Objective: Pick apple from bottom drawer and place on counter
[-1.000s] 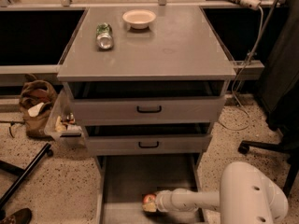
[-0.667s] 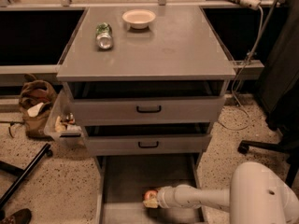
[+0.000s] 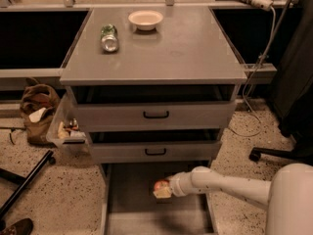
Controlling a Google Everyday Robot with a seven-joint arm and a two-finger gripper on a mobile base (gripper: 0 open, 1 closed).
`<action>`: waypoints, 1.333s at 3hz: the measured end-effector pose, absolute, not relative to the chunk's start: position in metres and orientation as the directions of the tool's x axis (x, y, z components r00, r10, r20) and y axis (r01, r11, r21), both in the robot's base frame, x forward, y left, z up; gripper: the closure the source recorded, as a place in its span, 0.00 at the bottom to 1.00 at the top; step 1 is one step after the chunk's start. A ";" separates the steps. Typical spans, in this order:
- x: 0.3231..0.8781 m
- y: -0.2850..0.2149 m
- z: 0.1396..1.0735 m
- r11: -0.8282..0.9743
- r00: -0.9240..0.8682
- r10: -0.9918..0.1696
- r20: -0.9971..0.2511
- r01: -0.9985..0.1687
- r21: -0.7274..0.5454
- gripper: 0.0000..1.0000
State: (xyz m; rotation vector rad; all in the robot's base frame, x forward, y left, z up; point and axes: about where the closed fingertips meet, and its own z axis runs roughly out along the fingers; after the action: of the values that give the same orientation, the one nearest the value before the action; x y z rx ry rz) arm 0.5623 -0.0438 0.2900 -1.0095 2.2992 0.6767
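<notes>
The apple (image 3: pixel 159 184), red with a yellowish patch, is at the tip of my gripper (image 3: pixel 163 192), over the grey floor of the open bottom drawer (image 3: pixel 129 202). My gripper is shut on the apple and holds it near the drawer's middle, just below the front of the middle drawer. My white arm reaches in from the lower right. The counter (image 3: pixel 171 53) is the flat grey top of the cabinet, above all three drawers.
A white bowl (image 3: pixel 145 19) and a green-labelled can (image 3: pixel 109 37) lying on its side are at the counter's back left. The two upper drawers (image 3: pixel 155 114) stand slightly open. A brown bag (image 3: pixel 39 109), a clear bin (image 3: pixel 66 130) and a black leg (image 3: pixel 24 182) are on the left, and a chair base (image 3: pixel 279 153) on the right.
My gripper has moved up and further in over the bottom drawer, carrying the apple with it. The arm now reaches in more from the right.
</notes>
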 end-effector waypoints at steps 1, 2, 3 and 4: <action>0.581 -0.058 0.374 0.548 -0.538 -0.576 -0.616 -0.813 0.198 1.00; 0.581 -0.058 0.374 0.548 -0.538 -0.576 -0.616 -0.813 0.198 1.00; 0.587 -0.075 0.402 0.576 -0.545 -0.548 -0.634 -0.796 0.186 1.00; 0.590 -0.098 0.465 0.580 -0.508 -0.507 -0.696 -0.799 0.161 1.00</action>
State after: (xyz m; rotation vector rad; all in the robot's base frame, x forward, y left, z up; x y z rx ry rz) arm 0.5903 -0.0981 0.4655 -1.0352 2.2103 0.6332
